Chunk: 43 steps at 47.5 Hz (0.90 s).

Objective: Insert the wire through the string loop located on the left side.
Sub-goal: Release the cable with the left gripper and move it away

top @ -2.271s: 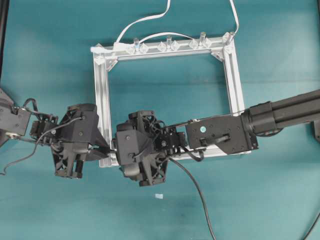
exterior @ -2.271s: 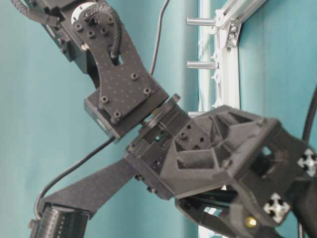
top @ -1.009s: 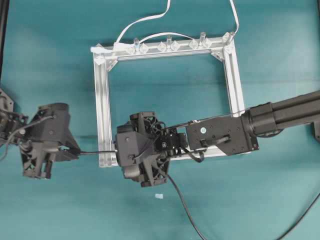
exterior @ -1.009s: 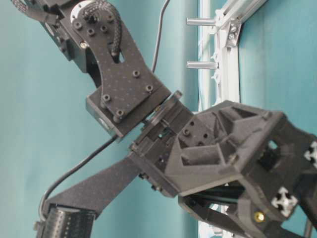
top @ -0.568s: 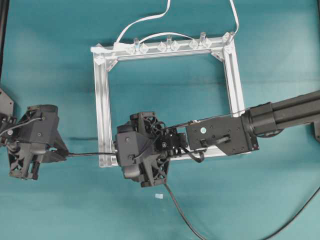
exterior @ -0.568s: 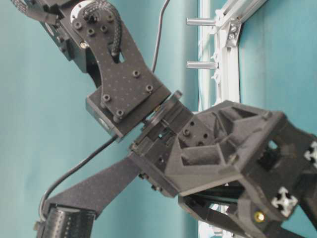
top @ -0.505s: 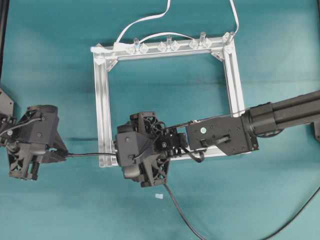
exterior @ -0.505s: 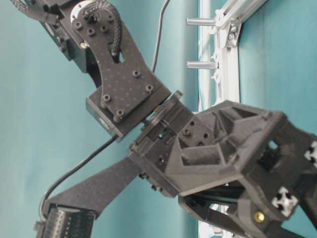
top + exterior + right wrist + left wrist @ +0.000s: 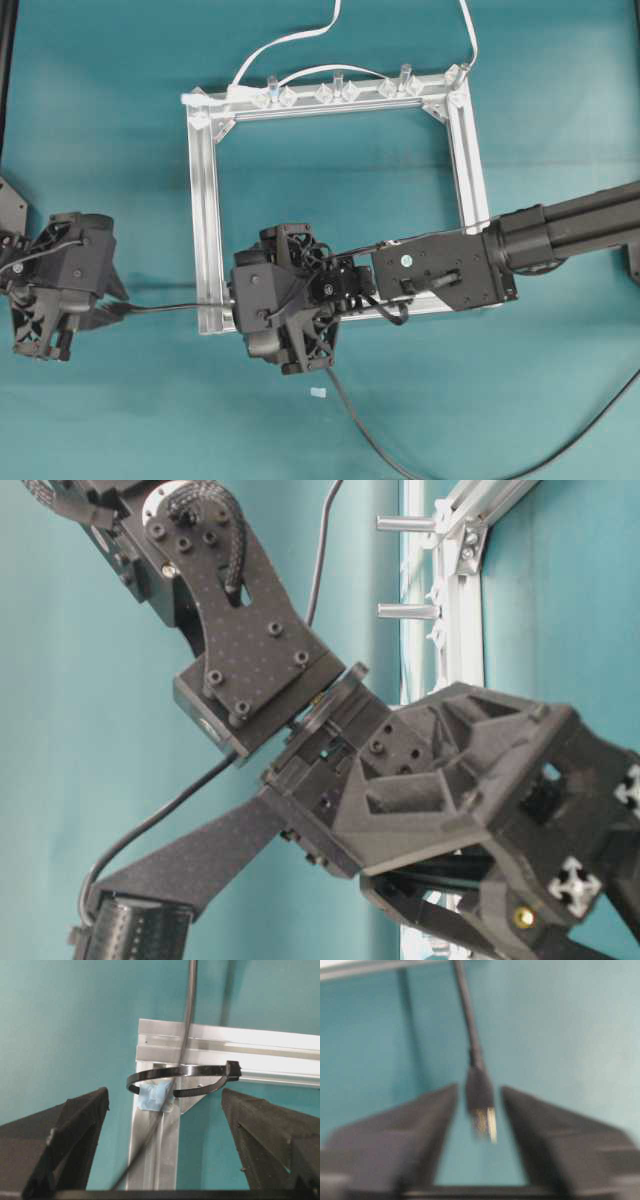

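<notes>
The wire (image 9: 170, 307) runs from my left gripper (image 9: 118, 308) rightward across the silver frame's near-left corner, then trails off behind my right gripper (image 9: 228, 303) toward the front right. In the left wrist view its plug (image 9: 480, 1092) with the metal tip sits between the fingers (image 9: 415, 1125), with a gap on each side; the picture is blurred. In the right wrist view the string loop (image 9: 200, 1091), a black band over a blue tape bit (image 9: 154, 1097), stands on the frame corner. The wire (image 9: 189, 1005) passes through it. My right gripper (image 9: 164, 1105) is wide open around the corner.
The square silver frame (image 9: 204, 200) lies mid-table, with clear clips (image 9: 335, 92) and a white cable (image 9: 285, 42) along its far bar. A small pale scrap (image 9: 318, 392) lies near the front. My right arm (image 9: 520, 245) crosses the frame's near-right part.
My left gripper has moved left, away from the frame, drawing the wire's plug end with it. The trailing wire at the front has shifted slightly leftward. The right arm has stayed put.
</notes>
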Tool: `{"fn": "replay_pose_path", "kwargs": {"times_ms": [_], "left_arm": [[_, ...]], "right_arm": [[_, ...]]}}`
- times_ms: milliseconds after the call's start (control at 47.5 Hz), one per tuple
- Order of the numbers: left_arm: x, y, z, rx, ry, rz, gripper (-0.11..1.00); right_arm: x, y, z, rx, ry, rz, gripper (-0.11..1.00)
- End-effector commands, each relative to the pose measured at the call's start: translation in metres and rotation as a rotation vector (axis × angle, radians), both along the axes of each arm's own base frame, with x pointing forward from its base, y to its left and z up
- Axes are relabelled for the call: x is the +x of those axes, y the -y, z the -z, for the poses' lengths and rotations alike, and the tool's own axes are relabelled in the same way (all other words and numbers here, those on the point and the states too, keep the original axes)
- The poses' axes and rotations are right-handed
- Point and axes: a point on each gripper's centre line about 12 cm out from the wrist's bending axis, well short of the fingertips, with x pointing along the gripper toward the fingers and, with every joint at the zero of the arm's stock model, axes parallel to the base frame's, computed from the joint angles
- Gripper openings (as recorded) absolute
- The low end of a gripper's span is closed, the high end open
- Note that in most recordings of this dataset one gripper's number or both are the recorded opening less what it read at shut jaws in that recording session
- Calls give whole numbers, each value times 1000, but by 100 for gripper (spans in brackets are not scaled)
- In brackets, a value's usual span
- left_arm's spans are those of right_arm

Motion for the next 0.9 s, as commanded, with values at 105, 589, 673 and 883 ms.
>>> {"fn": "replay_pose_path", "kwargs": {"times_ms": [105,589,673,883], "left_arm": [[2,2,-3,1,2,6,82],[3,0,-22,-19,88,6,81],[2,-2,-32,-30,131,1,80],[-7,-16,-52,-52,223,-50,80]], "right_arm": [[3,-3,-16,4,40,-6,91],[1,3,-26,0,45,2,91],[0,7,-35,-3,53,8,91],[-2,17,-51,-26,78,11,91]]}}
